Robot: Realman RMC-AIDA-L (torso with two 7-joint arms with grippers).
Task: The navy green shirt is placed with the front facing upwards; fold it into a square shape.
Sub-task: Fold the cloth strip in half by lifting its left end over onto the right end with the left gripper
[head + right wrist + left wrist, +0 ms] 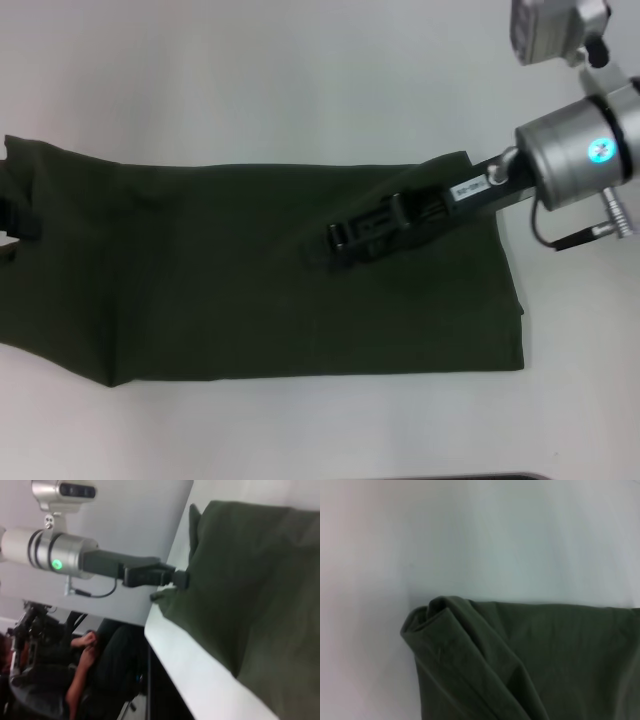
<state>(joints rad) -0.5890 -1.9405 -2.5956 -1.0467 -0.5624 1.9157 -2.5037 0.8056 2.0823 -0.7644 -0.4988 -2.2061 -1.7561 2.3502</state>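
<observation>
Head view, shirt axis: the navy green shirt (250, 270) lies as a long band running left-right.
Right gripper (345, 240): over the band's right half, grip state unclear.
Left gripper (175, 577): at the far left end, pinching cloth.

The right end effector (345, 240) reaches in from the far right, its silver wrist raised and its dark body slanting down toward the middle. The left end effector (180, 578) is at the left edge, slanting steeply down, fingers pinched on fabric.
</observation>
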